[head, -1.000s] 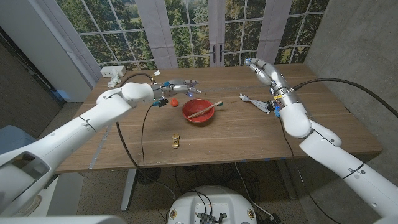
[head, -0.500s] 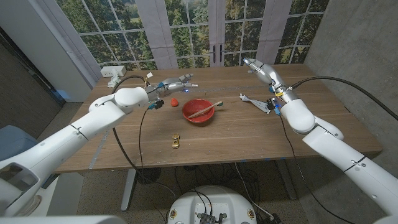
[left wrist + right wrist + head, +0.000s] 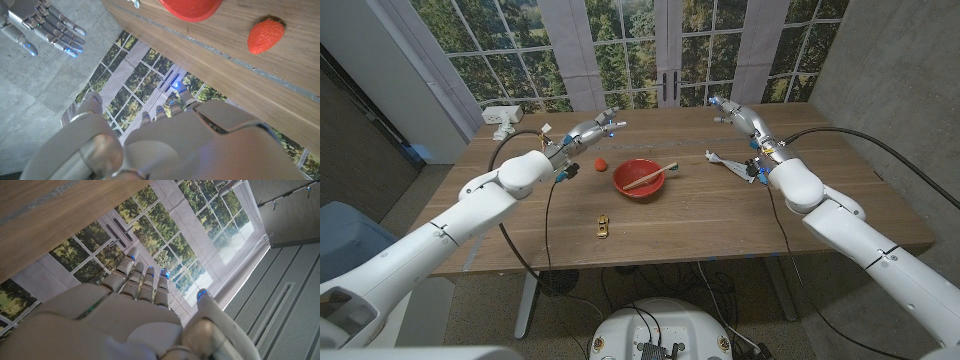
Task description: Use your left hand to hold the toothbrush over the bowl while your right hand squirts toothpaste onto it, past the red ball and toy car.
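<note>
The red bowl [image 3: 638, 181] stands mid-table with the wooden-handled toothbrush [image 3: 647, 178] lying across it. A red strawberry-like ball [image 3: 601, 163] sits just left of the bowl, and the small yellow toy car [image 3: 603, 226] lies nearer the front edge. The toothpaste tube [image 3: 730, 163] lies right of the bowl. My left hand [image 3: 590, 130] hovers beyond the ball near the table's far side, fingers stretched out and holding nothing. My right hand [image 3: 732, 112] is raised over the far right part of the table, fingers extended and holding nothing. In the left wrist view the bowl [image 3: 192, 7], the red ball [image 3: 266, 35] and my right hand [image 3: 42, 27] show.
A white power strip [image 3: 501, 116] sits at the table's far left corner, with cables running along the left arm. Windows stand behind the table's far edge [image 3: 660, 109]. Bare wood [image 3: 720, 225] lies in front of the bowl, to the right of the car.
My left hand has drifted a little to the left and farther back, and its forearm has swung. My right hand has shifted slightly left. Bowl, toothbrush, ball, car and tube have stayed put.
</note>
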